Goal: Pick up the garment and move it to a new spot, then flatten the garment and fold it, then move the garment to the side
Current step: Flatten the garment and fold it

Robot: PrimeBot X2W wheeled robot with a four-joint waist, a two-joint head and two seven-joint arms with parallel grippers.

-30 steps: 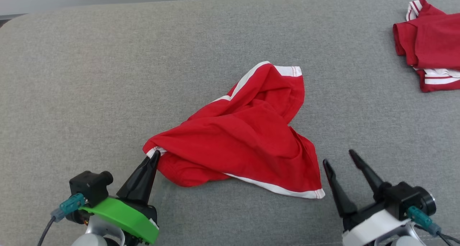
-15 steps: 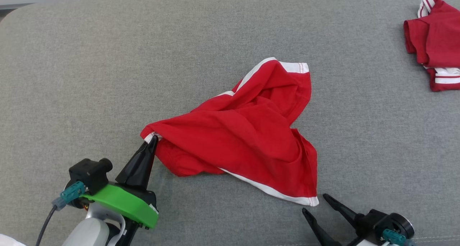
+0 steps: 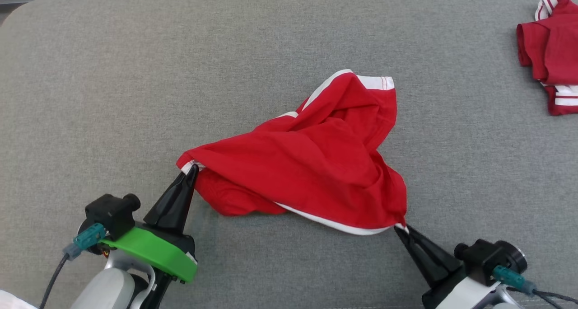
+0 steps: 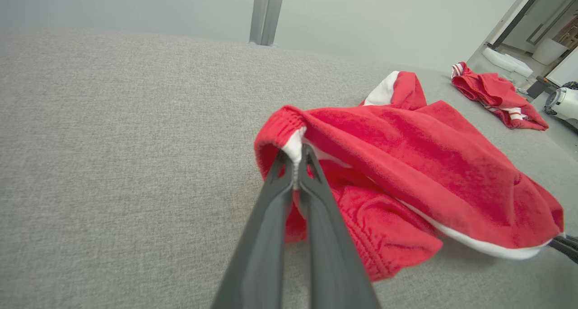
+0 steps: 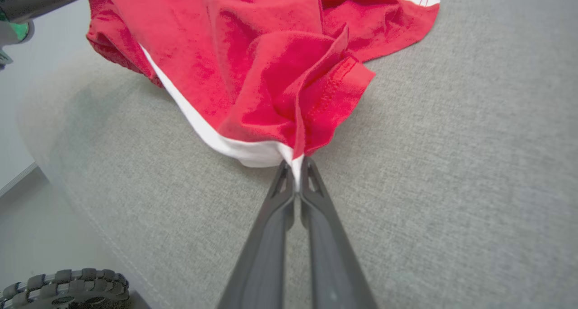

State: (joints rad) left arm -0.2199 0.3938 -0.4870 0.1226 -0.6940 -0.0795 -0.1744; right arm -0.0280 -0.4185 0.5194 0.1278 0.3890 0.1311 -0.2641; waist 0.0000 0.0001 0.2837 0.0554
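Garment (image 3: 316, 164), red with white edging, lies crumpled in the middle of the grey fabric-topped table (image 3: 135, 74), stretched between the two claws. The left claw (image 3: 193, 168) is pinched together on a white-banded corner of the cloth. Its fingers meet at the tips with the fabric caught between them, and the rest of the garment spreads ahead of those tips and across toward the right claw. The right claw (image 3: 399, 228) is likewise clamped on the garment, gripping the other near corner where the white hem ends. In the right wrist view the hem runs straight into the closed tips, and red folds bunch up just beyond them. Between the two claws the white-hemmed edge sags in a shallow curve. A far flap with a white band lies flat on the table beyond both claws. A second red garment (image 3: 548, 51) sits in a heap well beyond the right claw, out to its far side, apart from the held one. A treaded wheel (image 5: 67, 286) shows below the table's edge, back beside the right claw's fingers.
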